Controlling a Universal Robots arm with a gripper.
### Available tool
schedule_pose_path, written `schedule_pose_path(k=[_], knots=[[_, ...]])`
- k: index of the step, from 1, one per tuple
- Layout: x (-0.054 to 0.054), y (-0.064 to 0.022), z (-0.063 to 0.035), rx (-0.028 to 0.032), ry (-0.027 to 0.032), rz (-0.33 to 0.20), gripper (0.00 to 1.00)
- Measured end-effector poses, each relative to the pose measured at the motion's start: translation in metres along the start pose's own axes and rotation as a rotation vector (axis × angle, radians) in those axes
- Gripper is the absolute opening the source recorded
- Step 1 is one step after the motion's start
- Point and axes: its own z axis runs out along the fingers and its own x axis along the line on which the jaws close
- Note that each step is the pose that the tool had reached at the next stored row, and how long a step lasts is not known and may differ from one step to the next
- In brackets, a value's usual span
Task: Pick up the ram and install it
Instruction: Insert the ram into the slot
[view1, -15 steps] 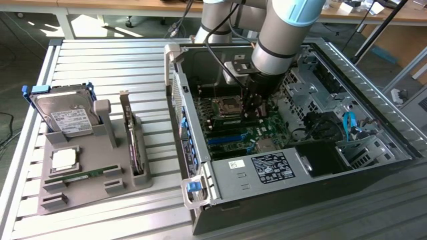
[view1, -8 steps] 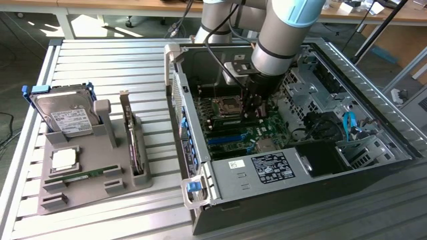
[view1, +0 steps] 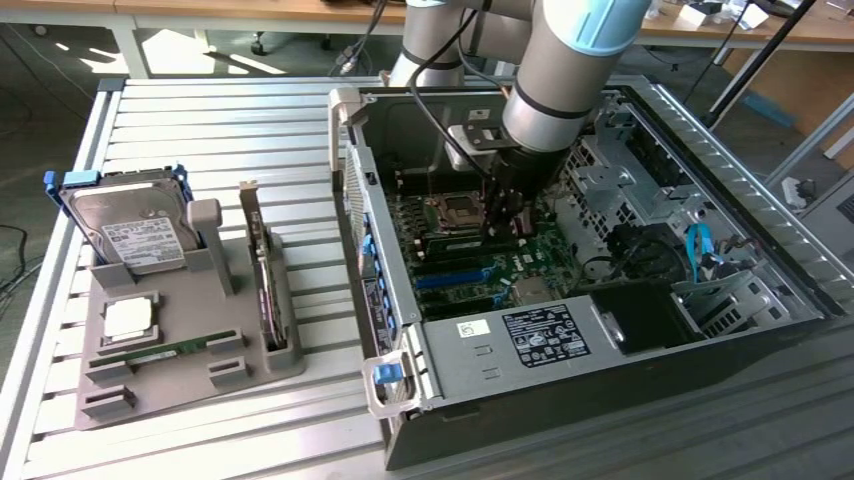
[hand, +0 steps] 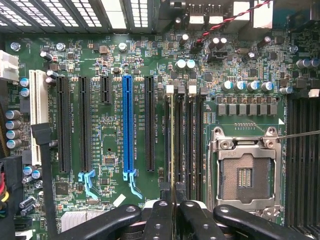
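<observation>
The flat green motherboard (hand: 150, 55) carries one bright blue slot (hand: 128, 125), long black slots (hand: 63, 125) and a white slot (hand: 36, 107). The long green ram stick (view1: 167, 350) lies on a grey plastic holder (view1: 267, 365). The silver arm (view1: 547, 110) wears a pale blue band (view1: 601, 20).

ram (hand: 173, 140) in claw (view1: 505, 235), above motherboard (view1: 534, 247) in case (view1: 574, 400) | tray (view1: 160, 385) on the exterior view's left of case
</observation>
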Motion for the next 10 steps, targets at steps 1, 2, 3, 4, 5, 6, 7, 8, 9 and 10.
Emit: schedule_pose_path(k=[1, 2, 3, 4, 5, 6, 7, 8, 9, 10], knots=[[0.0000, 0.0000, 0.0004, -0.0001, 0.0002, 0.000, 0.12], [0.0000, 0.0000, 0.0006, -0.0002, 0.0003, 0.000, 0.12], [0.0001, 0.0000, 0.0006, -0.0002, 0.0003, 0.000, 0.12], [0.0001, 0.0000, 0.0007, -0.0001, 0.0002, 0.000, 0.12], [0.0000, 0.0000, 0.0007, -0.0001, 0.0001, 0.000, 0.12], [0.0000, 0.0000, 0.0007, 0.0000, -0.0001, 0.000, 0.12], [0.0000, 0.0000, 0.0004, -0.0001, -0.0001, 0.000, 0.12], [0.0000, 0.0000, -0.0002, -0.0002, 0.0001, 0.000, 0.12], [0.0000, 0.0001, -0.0012, -0.0001, 0.0000, 0.000, 0.12], [-0.0001, 0.0000, -0.0021, -0.0001, 0.0001, 0.000, 0.12]])
